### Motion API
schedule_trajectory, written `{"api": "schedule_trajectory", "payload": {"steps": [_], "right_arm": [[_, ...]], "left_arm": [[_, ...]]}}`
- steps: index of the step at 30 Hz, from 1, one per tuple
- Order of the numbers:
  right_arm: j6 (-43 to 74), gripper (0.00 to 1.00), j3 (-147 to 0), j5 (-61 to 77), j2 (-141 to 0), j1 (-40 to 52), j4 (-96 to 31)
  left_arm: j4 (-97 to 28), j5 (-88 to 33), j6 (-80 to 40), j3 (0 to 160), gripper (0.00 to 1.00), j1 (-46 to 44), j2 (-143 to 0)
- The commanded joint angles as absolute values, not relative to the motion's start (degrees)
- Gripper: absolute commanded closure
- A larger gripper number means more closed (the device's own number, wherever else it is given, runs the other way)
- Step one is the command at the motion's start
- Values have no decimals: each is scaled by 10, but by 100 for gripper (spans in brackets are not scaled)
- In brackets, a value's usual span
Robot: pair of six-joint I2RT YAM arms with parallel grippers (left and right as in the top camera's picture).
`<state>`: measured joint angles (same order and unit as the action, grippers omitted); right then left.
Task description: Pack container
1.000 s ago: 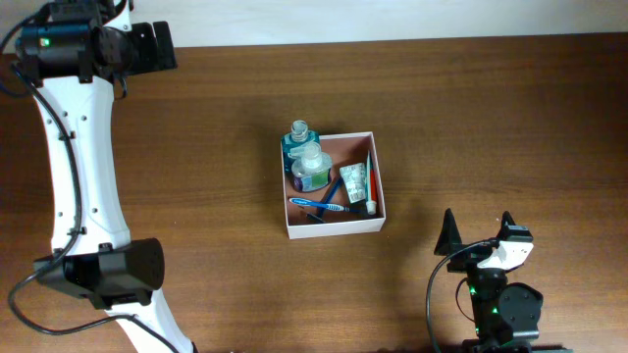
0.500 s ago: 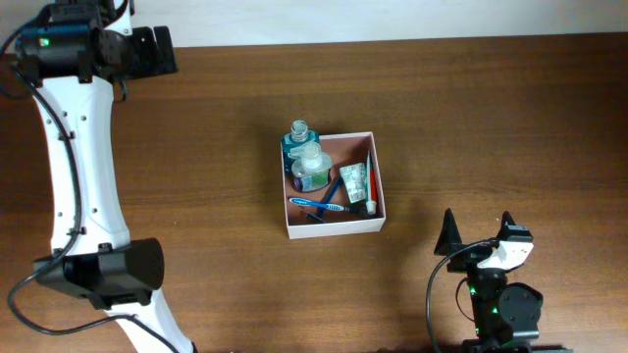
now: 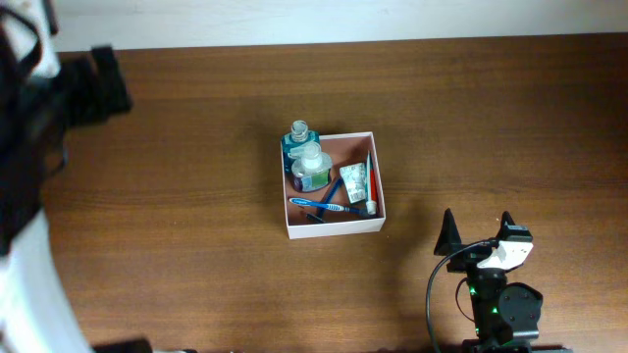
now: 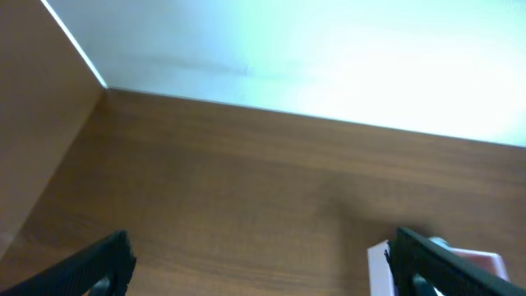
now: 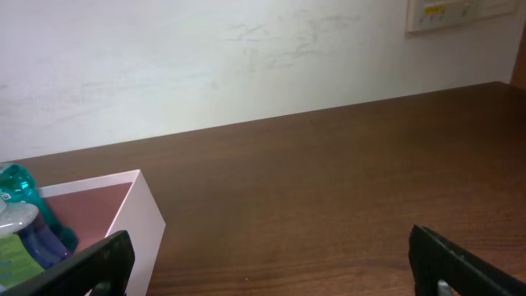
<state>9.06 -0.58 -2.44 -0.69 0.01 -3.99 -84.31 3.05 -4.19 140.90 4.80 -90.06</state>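
Observation:
The container [image 3: 334, 227], a shallow white-walled box with a reddish-brown inside, sits mid-table. In it stand a teal bottle and a clear one with a white cap, beside a blue toothbrush [image 3: 319, 205] and a small tube [image 3: 354, 182]. My right gripper [image 3: 478, 227] stands open near the front edge, to the right of the box and apart from it. In the right wrist view the container's wall [image 5: 136, 218] shows at the left of my open right gripper [image 5: 279, 267]. My left gripper [image 3: 95, 86] is blurred at the far left, open [image 4: 267, 263] over bare wood, with the box corner [image 4: 376, 265] behind its right finger.
The brown wooden table [image 3: 491, 118] ends at a pale wall [image 5: 246, 57] along its far edge. The blurred left arm [image 3: 25, 196] fills the left side of the overhead view. A wall plate [image 5: 456, 12] is at the upper right.
The left arm has swung and now looks large and blurred; its gripper has shifted left and slightly toward the front. The right arm and the box have not moved.

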Motion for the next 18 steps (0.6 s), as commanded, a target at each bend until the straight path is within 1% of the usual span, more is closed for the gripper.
{"api": "schedule_trajectory", "payload": {"steps": [1, 4, 7, 8, 11, 13, 15, 16, 18], "right_arm": [[95, 2, -3, -21, -2, -5, -45], [95, 2, -3, -21, -2, -5, -45], [95, 2, -3, -21, -2, -5, -45], [95, 2, -3, -21, -2, -5, -45], [95, 2, -3, -21, -2, -5, -45], [95, 2, -3, -21, -2, -5, -45], [95, 2, -3, -21, -2, -5, -45], [95, 2, -3, -21, -2, -5, -45], [95, 2, -3, -21, -2, -5, -45]], "left_arm": [[-852, 45, -49, 1387, 1, 32, -846], [-843, 69, -49, 1326, 1, 21, -770], [-809, 75, -49, 1231, 1, 20, -684], [-772, 76, -49, 1157, 1, 20, -628], [-691, 76, -49, 1017, 0, 20, -529], [-602, 80, -49, 881, 1, 20, -441], [-523, 80, -49, 778, 1, 20, -378], [-465, 80, -49, 704, 1, 20, -334], [-399, 80, -49, 618, 1, 20, -286]]}}
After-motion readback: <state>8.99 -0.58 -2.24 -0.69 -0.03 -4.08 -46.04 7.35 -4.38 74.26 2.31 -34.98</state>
